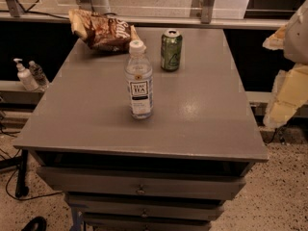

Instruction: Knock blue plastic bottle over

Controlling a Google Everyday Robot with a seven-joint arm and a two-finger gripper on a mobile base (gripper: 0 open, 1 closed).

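Note:
The blue plastic bottle [139, 81] stands upright near the middle of the grey table top [202, 109]. It is clear with a white cap and a white "TEA" label. My gripper [287, 88] shows as a pale white and yellowish shape at the right edge of the view, beyond the table's right side and well to the right of the bottle. It touches nothing on the table.
A green drink can [171, 50] stands upright behind and right of the bottle. A crumpled chip bag [102, 30] lies at the table's back left. A white pump bottle [23, 76] sits on a low ledge to the left. Drawers [140, 189] are below the table top.

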